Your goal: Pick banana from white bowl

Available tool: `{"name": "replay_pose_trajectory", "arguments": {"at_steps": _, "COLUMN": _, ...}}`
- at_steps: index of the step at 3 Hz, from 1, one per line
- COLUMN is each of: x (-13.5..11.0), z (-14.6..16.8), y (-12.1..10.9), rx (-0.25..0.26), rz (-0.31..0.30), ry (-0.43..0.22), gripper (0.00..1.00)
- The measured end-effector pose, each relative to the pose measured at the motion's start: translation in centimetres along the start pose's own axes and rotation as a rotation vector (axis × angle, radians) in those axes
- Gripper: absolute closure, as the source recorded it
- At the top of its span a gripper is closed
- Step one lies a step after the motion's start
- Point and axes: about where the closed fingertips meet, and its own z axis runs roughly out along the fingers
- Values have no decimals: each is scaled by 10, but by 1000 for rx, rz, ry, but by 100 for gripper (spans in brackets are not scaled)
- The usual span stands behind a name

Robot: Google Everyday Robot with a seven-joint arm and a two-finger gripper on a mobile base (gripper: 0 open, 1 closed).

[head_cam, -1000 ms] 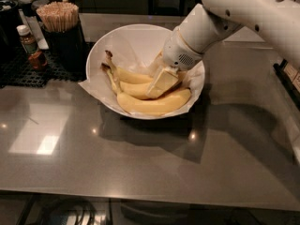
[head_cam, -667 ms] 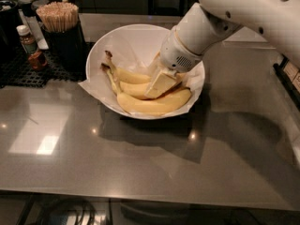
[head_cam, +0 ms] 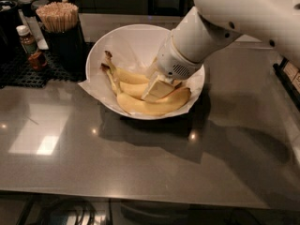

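In white bowl (head_cam: 92, 55) — claw (head_cam: 157, 89) over bananas (head_cam: 143, 108)

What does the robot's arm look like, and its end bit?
The arm is smooth and white, in rounded segments, with small dark dots and a grille near the wrist. No cables show. The gripper, in the white bowl, is pale cream and blocky.

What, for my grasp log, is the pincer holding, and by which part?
Cannot be told: the pincer is down among the bananas in the white bowl.

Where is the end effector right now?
In the camera view, the end effector is down inside the white bowl, right of its centre, with its tip at the bananas.
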Motion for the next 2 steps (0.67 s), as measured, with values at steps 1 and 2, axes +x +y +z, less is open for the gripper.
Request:
{"name": "replay_pose_trajectory", "arguments": {"at_steps": 1, "x": 9, "z": 2, "y": -3, "rx": -1, "rz": 26, "ry": -11, "gripper": 46}}
{"name": "replay_pose_trajectory", "arguments": {"at_steps": 2, "x": 8, "z": 0, "y": -4, "rx": -2, "rz": 26, "ry": -11, "gripper": 46}}
